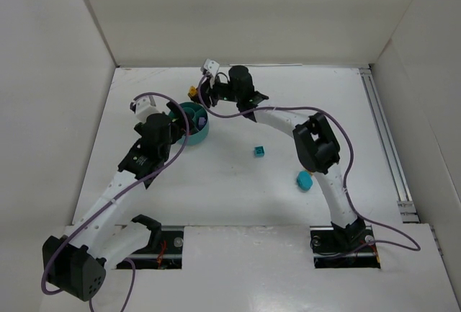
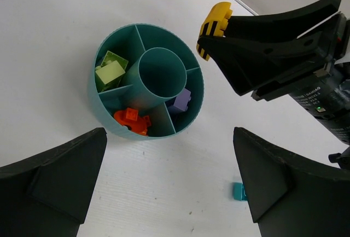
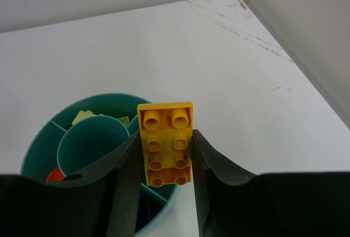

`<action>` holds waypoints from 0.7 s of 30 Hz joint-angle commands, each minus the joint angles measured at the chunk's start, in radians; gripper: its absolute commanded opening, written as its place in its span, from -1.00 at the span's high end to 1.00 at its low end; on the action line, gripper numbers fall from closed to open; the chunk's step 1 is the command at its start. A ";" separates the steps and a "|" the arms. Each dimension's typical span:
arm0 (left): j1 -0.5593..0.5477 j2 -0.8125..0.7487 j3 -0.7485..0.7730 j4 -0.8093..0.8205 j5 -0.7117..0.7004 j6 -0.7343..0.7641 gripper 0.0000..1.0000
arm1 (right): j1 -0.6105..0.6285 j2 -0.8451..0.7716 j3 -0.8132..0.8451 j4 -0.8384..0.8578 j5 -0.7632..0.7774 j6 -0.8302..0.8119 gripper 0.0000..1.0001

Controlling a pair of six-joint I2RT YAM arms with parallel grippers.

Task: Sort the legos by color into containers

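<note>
Yellow lego [image 3: 165,143] sits pinched between the right fingers [image 3: 123,185], just beside the dish [image 2: 101,115]; left fingers [image 2: 54,185] gape wide, holding nothing.

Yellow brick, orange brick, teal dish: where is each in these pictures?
yellow brick [image 3: 165,144], right wrist view, on its studded top face.
orange brick [image 2: 132,121], left wrist view, on its upper side.
teal dish [image 2: 167,39], left wrist view, inside a bare compartment.

Dish [image 2: 97,103]: teal, round, compartments around a central ring [image 2: 161,73].
Left compartment: light green legos [image 2: 109,71].
Near compartment: orange lego [image 2: 132,121].
Right compartment: lilac lego [image 2: 180,103].
Right fingers [image 2: 273,56]: pinch a yellow lego [image 2: 214,22], just beside dish.
Left fingers [image 2: 54,188]: spread wide.
Teal lego [image 2: 238,191]: on table [image 2: 49,23], near right.
</note>
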 commanded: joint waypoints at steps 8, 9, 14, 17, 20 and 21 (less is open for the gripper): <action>0.005 -0.025 -0.013 0.033 -0.010 0.012 -1.00 | 0.021 0.081 0.088 0.077 0.014 0.089 0.27; 0.005 -0.025 -0.013 0.033 -0.010 0.012 -1.00 | 0.021 0.081 0.088 0.068 0.014 0.089 0.27; 0.005 -0.016 -0.023 0.043 -0.010 0.012 -1.00 | 0.030 0.081 0.088 0.068 0.014 0.100 0.21; 0.005 -0.007 -0.023 0.043 -0.001 0.012 -1.00 | 0.030 0.081 0.068 0.068 0.004 0.100 0.19; 0.005 -0.007 -0.023 0.043 -0.001 0.012 -1.00 | 0.030 0.072 0.068 0.068 -0.007 0.100 0.19; 0.005 -0.007 -0.023 0.043 -0.001 0.012 -1.00 | 0.030 0.072 0.068 0.068 -0.007 0.100 0.19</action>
